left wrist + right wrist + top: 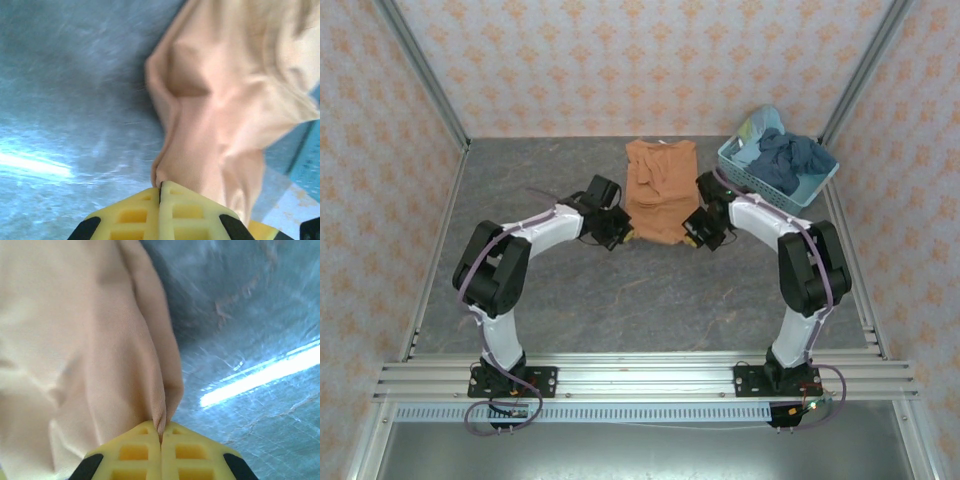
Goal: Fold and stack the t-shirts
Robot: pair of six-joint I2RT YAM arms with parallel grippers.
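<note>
- An orange-tan t-shirt (661,190) is laid flat at the middle of the table (570,290).
- Its near corners are pinched by the closed left gripper (161,187) and the closed right gripper (161,431).
- Only thin edges are held, so the cloth could slip free if it is lifted unevenly.

Grey table (570,300), orange-tan t-shirt (661,190) lying mid-back, light-blue basket (765,181) far right corner
</note>
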